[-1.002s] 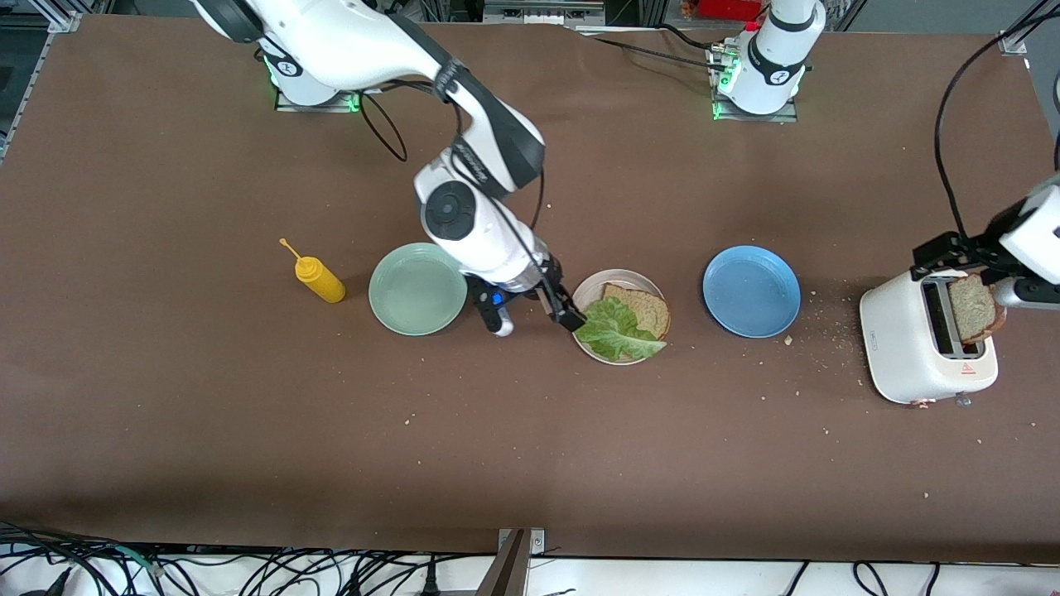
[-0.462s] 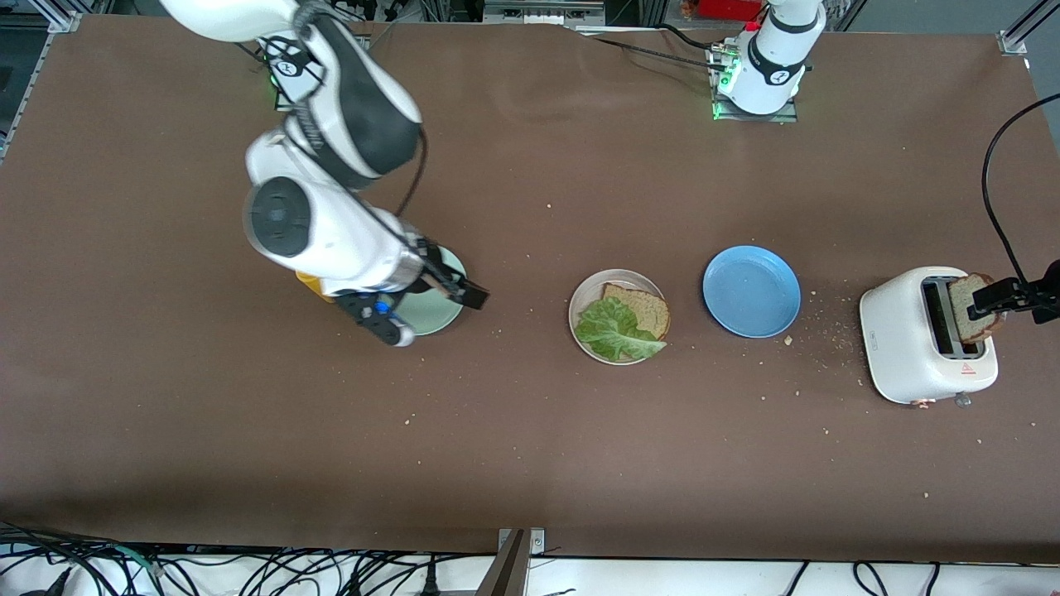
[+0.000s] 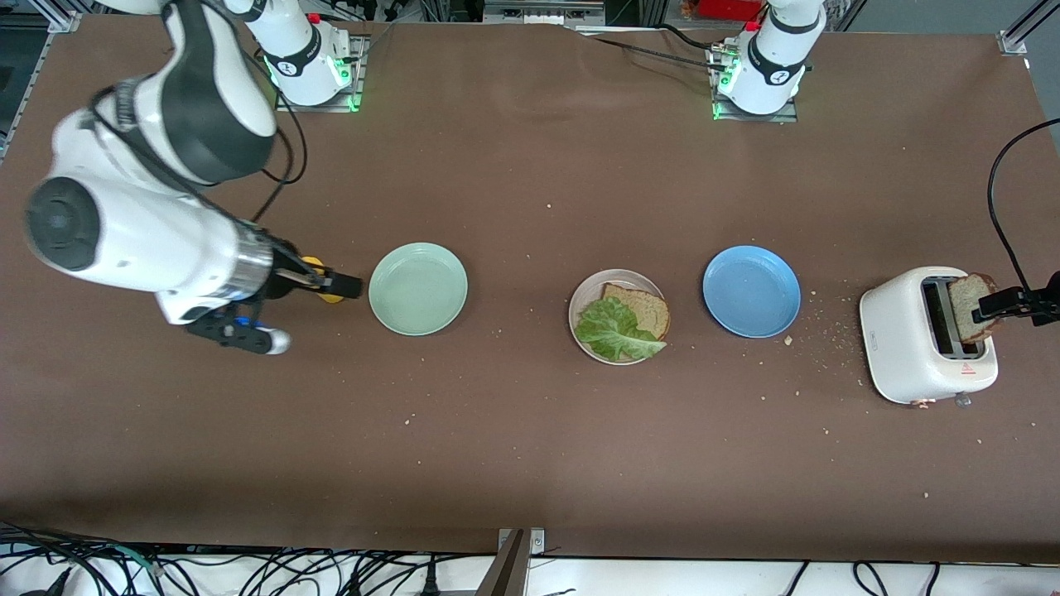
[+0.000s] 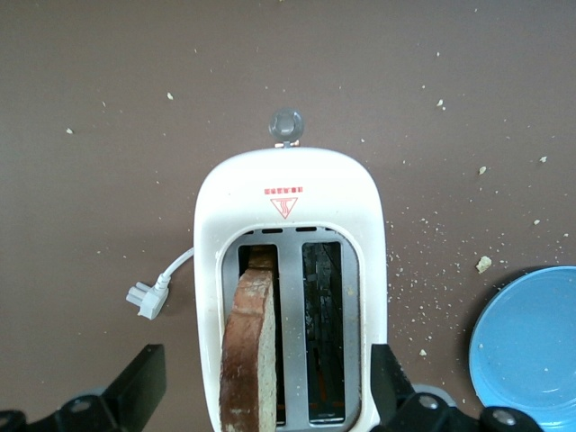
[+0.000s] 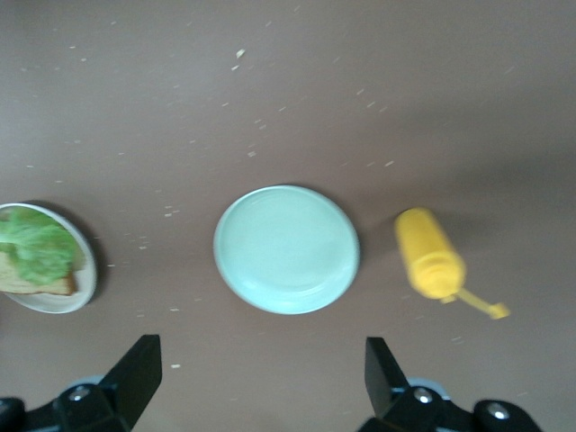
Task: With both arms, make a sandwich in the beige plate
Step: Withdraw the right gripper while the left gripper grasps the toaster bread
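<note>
Bread point(image 3: 636, 308) lies on the beige plate point(image 3: 580, 291) with a lettuce leaf point(image 3: 614, 329) over it, between the green plate point(image 3: 417, 288) and the blue plate point(image 3: 751, 290). The top slice point(image 4: 249, 351) stands upright in one slot of the toaster point(image 4: 288, 193) at my left arm's end of the table, so the sandwich is unfinished.

My left gripper point(image 4: 267, 396) hovers over the toaster, fingers point(image 4: 139, 389) wide apart and straddling it, gripping nothing. As I judge it, the job in hand is lifting that slice. I should center over its crust, drop straight down, close gently on the flat faces so it does not crumble, then pull up without tipping the toaster.

My right gripper point(image 5: 261, 382) hangs over the yellow bottle point(image 5: 430, 262) beside the green plate, fingers point(image 5: 137, 373) spread and empty; that arm is drawing back, clear of the beige plate.
</note>
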Action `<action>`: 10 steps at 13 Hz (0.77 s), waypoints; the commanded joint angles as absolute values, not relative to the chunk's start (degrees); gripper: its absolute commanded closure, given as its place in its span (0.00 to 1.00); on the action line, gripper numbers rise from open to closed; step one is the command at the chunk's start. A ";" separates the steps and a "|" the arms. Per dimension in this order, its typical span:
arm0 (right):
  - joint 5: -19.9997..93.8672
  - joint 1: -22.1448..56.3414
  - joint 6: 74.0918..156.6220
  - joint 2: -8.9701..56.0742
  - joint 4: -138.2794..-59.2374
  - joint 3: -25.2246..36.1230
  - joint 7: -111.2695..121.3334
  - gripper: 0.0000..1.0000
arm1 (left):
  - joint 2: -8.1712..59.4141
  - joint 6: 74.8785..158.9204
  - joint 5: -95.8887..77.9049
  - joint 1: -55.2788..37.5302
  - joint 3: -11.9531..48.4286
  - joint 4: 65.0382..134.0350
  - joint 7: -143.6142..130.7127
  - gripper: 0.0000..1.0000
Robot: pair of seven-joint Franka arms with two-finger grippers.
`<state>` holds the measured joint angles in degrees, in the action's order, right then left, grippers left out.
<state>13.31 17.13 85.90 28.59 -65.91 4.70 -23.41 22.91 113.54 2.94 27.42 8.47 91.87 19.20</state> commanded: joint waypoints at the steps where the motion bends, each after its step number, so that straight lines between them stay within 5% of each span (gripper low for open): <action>1: 7.05 14.86 84.90 24.36 -69.51 4.92 -9.98 0.00 | 24.25 113.03 2.55 28.47 9.14 92.72 20.30 0.23; 2: 6.16 13.81 84.99 23.56 -69.96 4.92 -7.15 0.00 | 24.78 112.77 2.64 29.43 9.14 92.72 20.65 0.45; 3: 5.80 12.67 84.90 22.77 -69.96 5.01 -4.68 0.00 | 25.13 112.24 2.46 29.70 9.23 92.72 20.65 0.53; 5: 5.89 9.77 85.86 21.89 -70.66 5.01 3.91 0.00 | 25.31 111.45 2.46 29.88 9.23 92.55 20.39 0.92; 6: 5.89 9.06 86.57 21.88 -70.84 5.01 7.96 0.00 | 25.23 111.45 2.46 29.97 9.23 92.55 20.39 1.00; 10: 5.71 7.74 87.63 21.97 -72.07 5.01 10.54 0.00 | 24.96 110.14 2.46 29.97 9.23 91.85 20.04 1.00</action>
<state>6.75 7.95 86.61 23.64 -69.73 5.57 9.22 25.46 112.24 2.94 29.35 8.58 92.90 19.40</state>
